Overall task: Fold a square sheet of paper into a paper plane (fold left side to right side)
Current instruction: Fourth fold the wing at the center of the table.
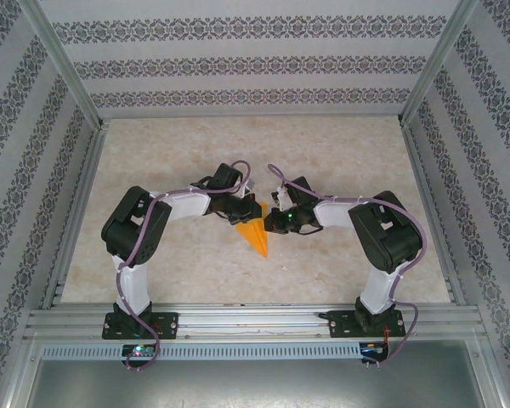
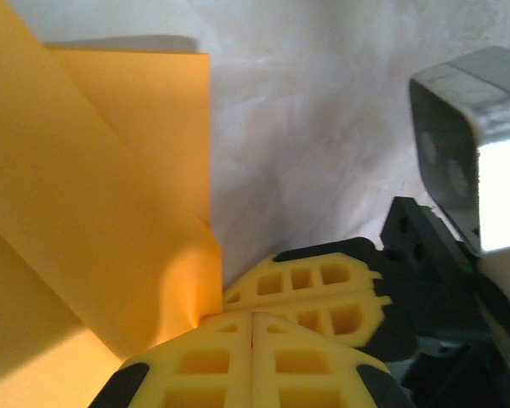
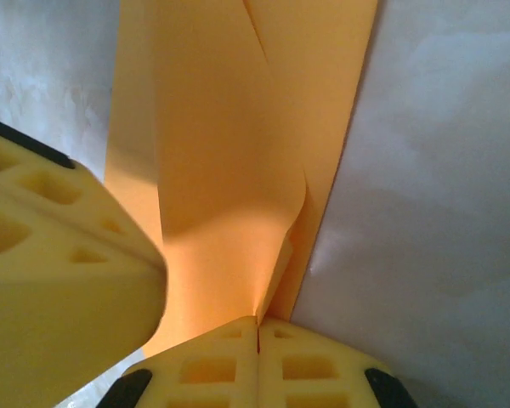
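Progress: sheet no longer flat square. Orange paper wedge (image 1: 257, 238) lies on table (image 1: 170, 161), point toward arm bases, overlapping layers and creases visible. Judged roughly midway: narrow dart with centre crease not yet formed, further folds left.

Left gripper (image 2: 252, 321): pads nearly together, slight gap, curled flap edge of wedge pinched at tips; rest of wedge spreads ahead and to one side of jaws.

Right gripper (image 3: 257, 330): pads closed, nipping upturned fold; wedge runs straight ahead of jaws.

Tips of both grippers just beside each other, over wedge's wide end.
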Controlling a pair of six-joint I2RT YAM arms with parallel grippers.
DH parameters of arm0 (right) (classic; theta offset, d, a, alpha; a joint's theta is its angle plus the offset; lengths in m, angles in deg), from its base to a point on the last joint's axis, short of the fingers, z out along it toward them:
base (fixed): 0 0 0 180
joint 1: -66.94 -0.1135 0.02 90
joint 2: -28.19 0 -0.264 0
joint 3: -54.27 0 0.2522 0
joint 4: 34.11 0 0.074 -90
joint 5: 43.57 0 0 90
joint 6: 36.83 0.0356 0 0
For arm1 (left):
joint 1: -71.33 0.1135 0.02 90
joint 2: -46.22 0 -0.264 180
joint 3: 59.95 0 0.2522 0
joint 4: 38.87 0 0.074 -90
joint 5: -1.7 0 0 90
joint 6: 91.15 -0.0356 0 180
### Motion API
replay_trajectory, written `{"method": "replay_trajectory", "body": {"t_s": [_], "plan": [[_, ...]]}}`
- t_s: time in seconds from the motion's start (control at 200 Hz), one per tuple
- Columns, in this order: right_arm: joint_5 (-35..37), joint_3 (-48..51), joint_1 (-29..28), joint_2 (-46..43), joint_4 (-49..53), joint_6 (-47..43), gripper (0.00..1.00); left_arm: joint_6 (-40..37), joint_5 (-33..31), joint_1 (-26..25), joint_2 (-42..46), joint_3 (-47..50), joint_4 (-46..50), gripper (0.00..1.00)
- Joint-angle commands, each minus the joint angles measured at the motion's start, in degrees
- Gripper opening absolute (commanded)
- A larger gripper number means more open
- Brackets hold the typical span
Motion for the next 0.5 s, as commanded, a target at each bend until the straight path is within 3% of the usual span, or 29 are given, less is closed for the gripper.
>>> {"method": "replay_trajectory", "body": {"t_s": [0.0,0.495], "plan": [[5.92,0.77,-0.36,3.77,4.65,-0.7,0.0,-1.46,-1.84,-0.32,-0.65,-0.71,2.34,0.04],[6.73,0.06,-0.41,4.22,7.08,-1.87,0.0,-1.85,-6.5,0.0,-2.13,2.09,3.6,0.0]]}}
